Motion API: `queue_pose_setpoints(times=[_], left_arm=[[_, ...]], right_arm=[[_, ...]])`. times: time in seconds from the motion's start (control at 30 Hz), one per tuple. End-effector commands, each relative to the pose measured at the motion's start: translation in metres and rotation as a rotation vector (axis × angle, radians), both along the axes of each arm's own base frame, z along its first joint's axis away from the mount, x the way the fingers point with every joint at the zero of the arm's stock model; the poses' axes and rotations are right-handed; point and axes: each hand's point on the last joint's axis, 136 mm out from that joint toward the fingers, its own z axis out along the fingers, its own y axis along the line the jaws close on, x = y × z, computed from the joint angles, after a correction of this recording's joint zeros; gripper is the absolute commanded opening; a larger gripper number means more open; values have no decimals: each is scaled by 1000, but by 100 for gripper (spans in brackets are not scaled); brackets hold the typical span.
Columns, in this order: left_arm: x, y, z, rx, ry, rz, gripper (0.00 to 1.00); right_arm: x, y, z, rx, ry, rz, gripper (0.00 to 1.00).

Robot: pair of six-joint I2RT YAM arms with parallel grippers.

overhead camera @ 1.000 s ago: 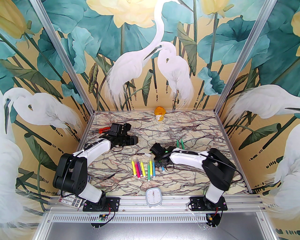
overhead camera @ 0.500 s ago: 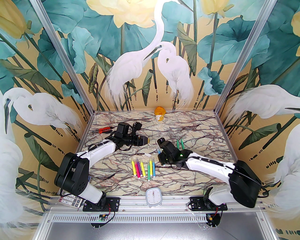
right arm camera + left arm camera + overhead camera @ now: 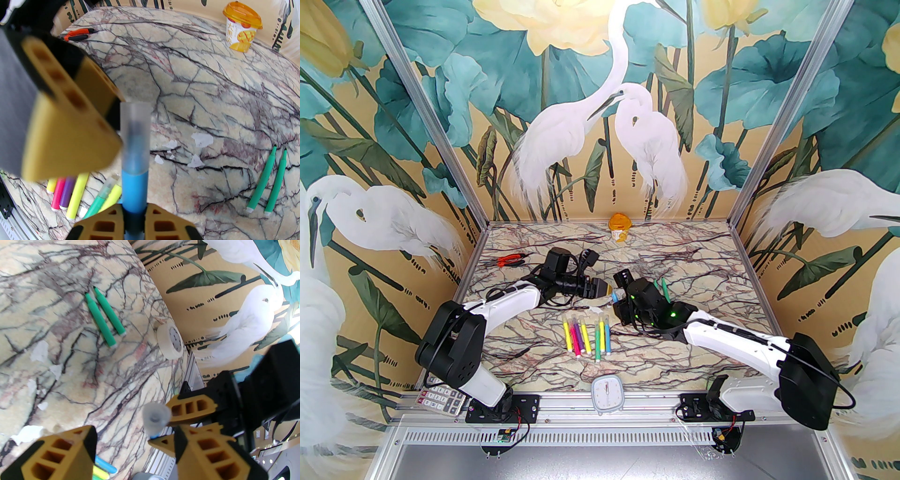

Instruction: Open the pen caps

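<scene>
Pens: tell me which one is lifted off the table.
The blue pen, clamped in the right gripper with its clear cap on; all other pens lie on the table.

- Left arm reaches forward and to the right; left gripper [image 3: 605, 289] points right, jaws apart.
- Right arm stretches low, forward and to the left; right gripper [image 3: 618, 297] points left, jaws clamped on a pen [image 3: 134, 187].
- The two grippers nearly meet tip to tip.
</scene>
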Motion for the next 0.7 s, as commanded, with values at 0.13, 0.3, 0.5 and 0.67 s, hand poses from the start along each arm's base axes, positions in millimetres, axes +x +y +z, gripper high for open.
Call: queue_pose_setpoints(times=[0.13,0.3,0.5,0.67], left_arm=[[-2,-12,13,-41,-15,-43,56],[0,-13,14,-42,-19,-33,53],[4,-12,19,-36,-36,-7,49],[4,-12,20,-39,-35,-6,41]], right_arm=[[-3,4,10,33,-31,40,10],[-4,6,6,32,-22,48,10],[-5,7,0,25,-7,57,10],[-6,9,1,29,-10,61,10]])
